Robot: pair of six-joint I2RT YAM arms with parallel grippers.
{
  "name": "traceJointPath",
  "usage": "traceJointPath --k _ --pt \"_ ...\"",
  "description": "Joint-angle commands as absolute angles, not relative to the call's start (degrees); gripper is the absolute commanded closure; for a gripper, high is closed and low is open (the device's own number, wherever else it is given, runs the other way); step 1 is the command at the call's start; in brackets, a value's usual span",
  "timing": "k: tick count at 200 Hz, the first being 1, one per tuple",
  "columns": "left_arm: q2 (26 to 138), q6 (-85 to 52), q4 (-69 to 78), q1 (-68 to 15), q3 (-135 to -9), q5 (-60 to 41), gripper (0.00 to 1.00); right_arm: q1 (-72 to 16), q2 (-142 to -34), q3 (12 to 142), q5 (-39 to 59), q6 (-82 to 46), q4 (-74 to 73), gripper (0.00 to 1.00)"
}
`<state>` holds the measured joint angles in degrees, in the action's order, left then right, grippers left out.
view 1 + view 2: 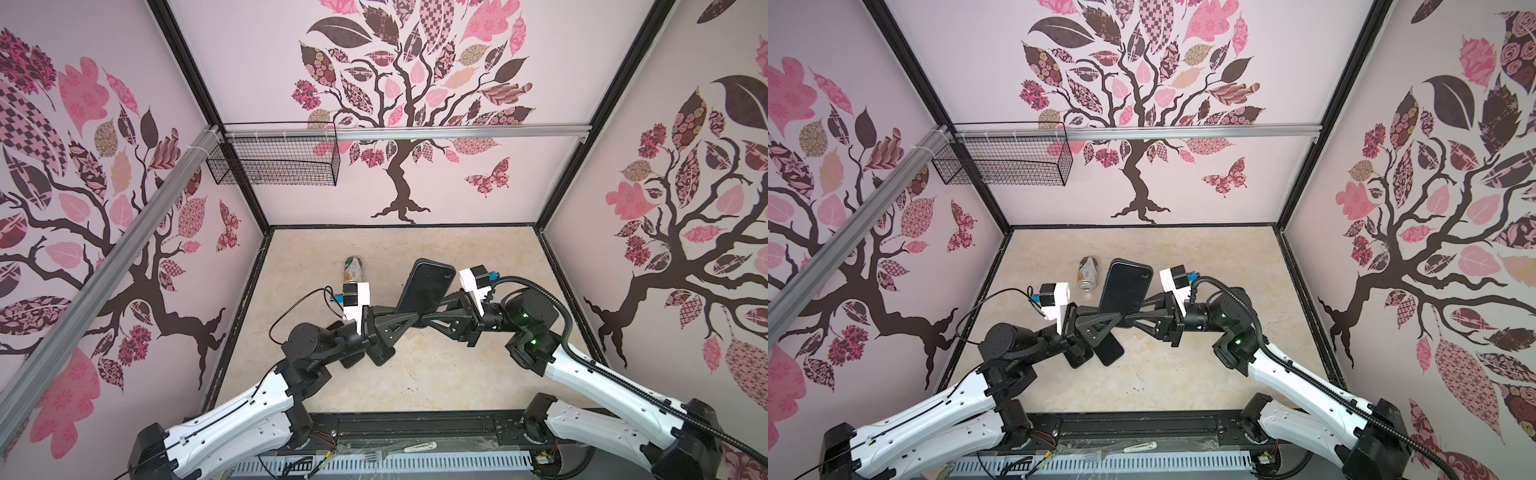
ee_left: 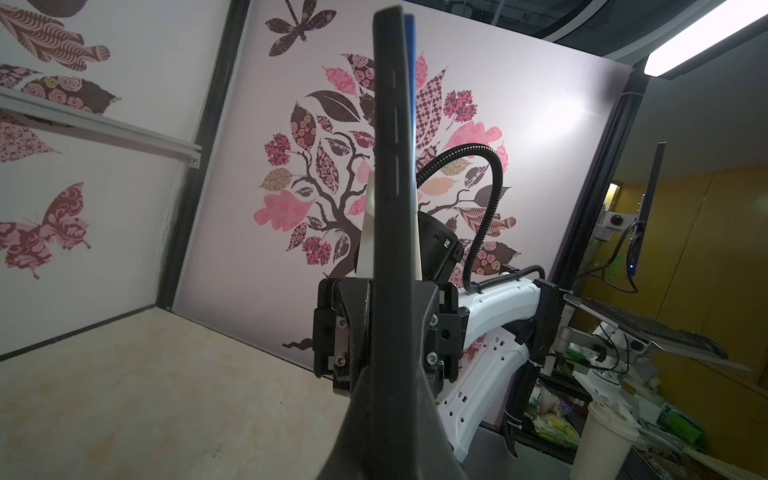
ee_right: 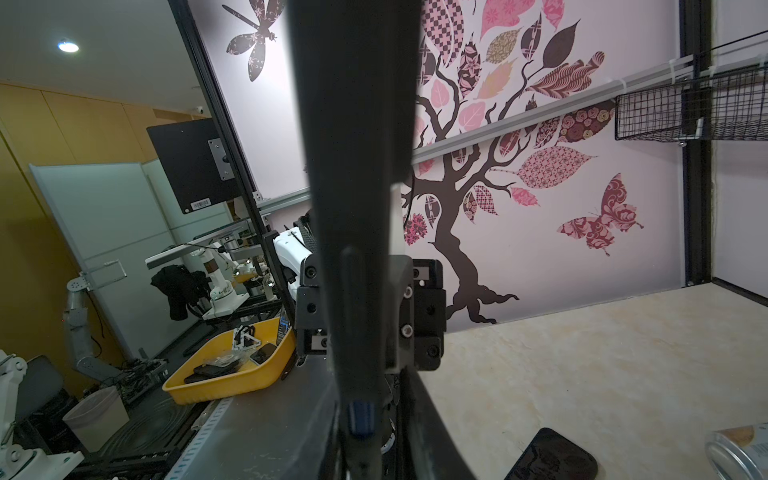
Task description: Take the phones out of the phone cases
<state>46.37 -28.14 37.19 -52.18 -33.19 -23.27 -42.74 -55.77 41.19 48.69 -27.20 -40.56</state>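
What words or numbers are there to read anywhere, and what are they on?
Nothing here can be read for sure.
can: label print, too blurred to read.
white stick at the front edge: tiny print, too small to read.
sticker on the back of the monitor: a barcode, digits unreadable.

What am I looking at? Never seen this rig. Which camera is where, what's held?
Two tabletop robot arms, left arm and right arm, each end in two-fingered jaws. Two pictures come from one overhead stereo camera and look nearly identical; the other two come from cameras on each wrist. On the table lie a can on its side and a flat dark slab, possibly a phone. Raised between the arms is the cased phone: the left jaws are clamped on one end; the right jaws flank it too, but whether they grip is unclear.
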Motion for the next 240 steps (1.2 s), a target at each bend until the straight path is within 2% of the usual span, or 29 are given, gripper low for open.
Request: traceJointPath --k 1,54,116,148,162,165,168,177,195,240 --pt "45.9 -28.0 40.4 -52.5 -35.1 -24.1 1.00 -43.1 -55.9 43.9 49.3 -27.3 -42.2 0.77" --pt "46.7 -28.3 40.3 -52.6 -35.1 -24.5 1.00 -43.2 -55.6 44.0 49.9 -27.8 -42.2 0.83" --pt "46.4 -27.8 38.6 -52.5 -35.3 -24.1 1.00 -43.2 -54.5 43.9 49.2 -27.0 -40.1 1.00" --pt "44.9 -26.6 35.8 -52.6 -34.8 -21.8 1.00 -43.2 -53.0 42.9 46.0 -25.6 -38.5 1.00" --pt "43.8 -26.3 33.7 -52.6 -34.6 -19.9 0.77 -43.2 -51.5 41.7 42.9 -24.6 -38.8 1.00" --pt "43.5 -26.1 33.0 -52.6 -34.6 -19.5 0.58 -43.2 -51.2 41.5 42.4 -24.3 -38.8 1.00" --pt "43.2 -25.8 32.4 -52.6 -34.7 -19.2 0.46 -43.2 -50.8 41.2 41.8 -24.1 -38.8 1.00" --pt "42.3 -24.7 30.1 -52.6 -34.9 -18.2 0.33 -43.2 -50.0 40.7 40.4 -23.3 -38.8 1.00" --pt "39.8 -21.5 24.7 -52.6 -35.1 -16.6 0.28 -43.2 -48.4 39.8 36.9 -21.5 -37.7 1.00" --pt "34.0 -10.3 7.6 -52.5 -39.0 -11.7 0.28 -43.2 -43.8 42.1 26.2 -11.0 -23.7 1.00"
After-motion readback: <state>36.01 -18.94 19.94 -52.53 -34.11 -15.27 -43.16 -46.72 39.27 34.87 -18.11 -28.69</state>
